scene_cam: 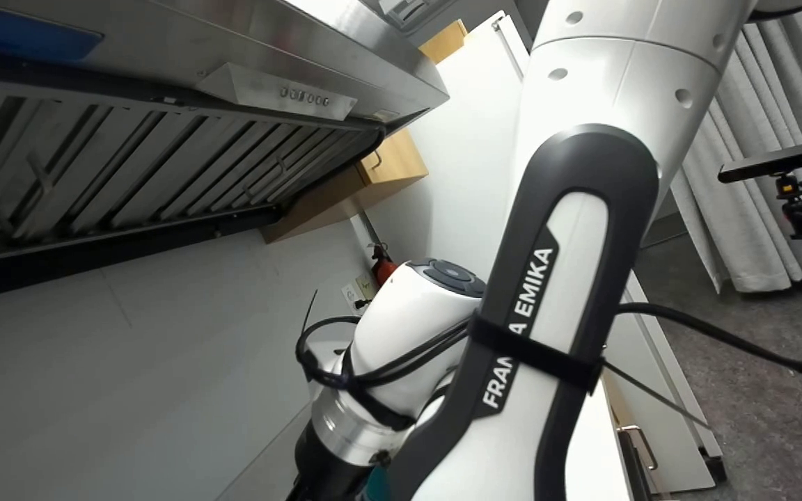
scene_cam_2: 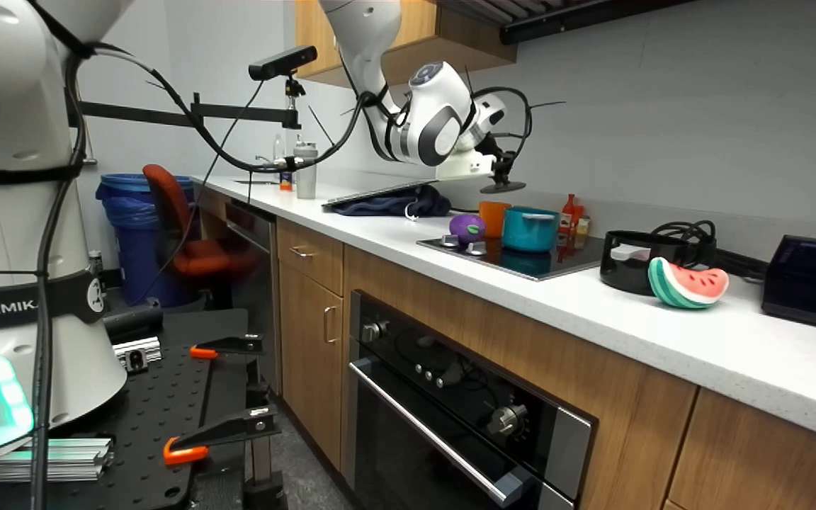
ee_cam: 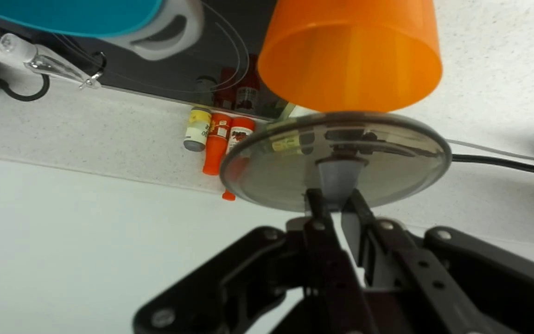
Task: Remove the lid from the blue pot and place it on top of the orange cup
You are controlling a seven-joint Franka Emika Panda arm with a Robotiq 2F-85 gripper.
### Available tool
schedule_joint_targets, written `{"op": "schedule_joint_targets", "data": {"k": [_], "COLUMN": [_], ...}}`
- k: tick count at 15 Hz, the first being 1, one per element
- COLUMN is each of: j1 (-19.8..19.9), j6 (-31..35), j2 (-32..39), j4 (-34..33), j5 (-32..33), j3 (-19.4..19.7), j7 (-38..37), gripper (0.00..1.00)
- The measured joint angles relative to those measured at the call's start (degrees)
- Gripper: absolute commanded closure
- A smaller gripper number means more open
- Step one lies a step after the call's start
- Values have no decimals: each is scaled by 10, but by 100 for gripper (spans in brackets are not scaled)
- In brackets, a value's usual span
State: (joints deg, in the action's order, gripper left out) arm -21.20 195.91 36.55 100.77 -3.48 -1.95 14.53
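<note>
My gripper (ee_cam: 335,199) is shut on the grey knob of a clear glass lid (ee_cam: 271,174) with a metal rim. In an exterior view the lid (scene_cam_2: 501,188) hangs almost level from my gripper (scene_cam_2: 506,168), above the orange cup (scene_cam_2: 493,218) with a small gap. In the wrist view the lid's edge overlaps the mouth of the orange cup (ee_cam: 350,60); touching cannot be judged there. The blue pot (scene_cam_2: 530,230) stands lidless beside the cup, and its edge shows in the wrist view (ee_cam: 72,16). In an exterior view, only a teal sliver of it (scene_cam: 376,485) shows.
A purple toy (scene_cam_2: 467,228) stands near the cup on the cooktop (scene_cam_2: 550,263). Red and yellow bottles (scene_cam_2: 569,218) stand behind the pot. A black pot (scene_cam_2: 636,261) and a watermelon slice (scene_cam_2: 688,283) are along the counter. A range hood (scene_cam: 164,160) hangs above.
</note>
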Motion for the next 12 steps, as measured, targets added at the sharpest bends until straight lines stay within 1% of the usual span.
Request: {"op": "schedule_joint_targets", "data": {"k": [6,12], "j1": [-11,-13], "j6": [-1,-2], "j2": [-6,-26], "j4": [12,50], "j5": [0,0], "j3": [30,30], "j7": [3,3], "gripper": [97,97]}}
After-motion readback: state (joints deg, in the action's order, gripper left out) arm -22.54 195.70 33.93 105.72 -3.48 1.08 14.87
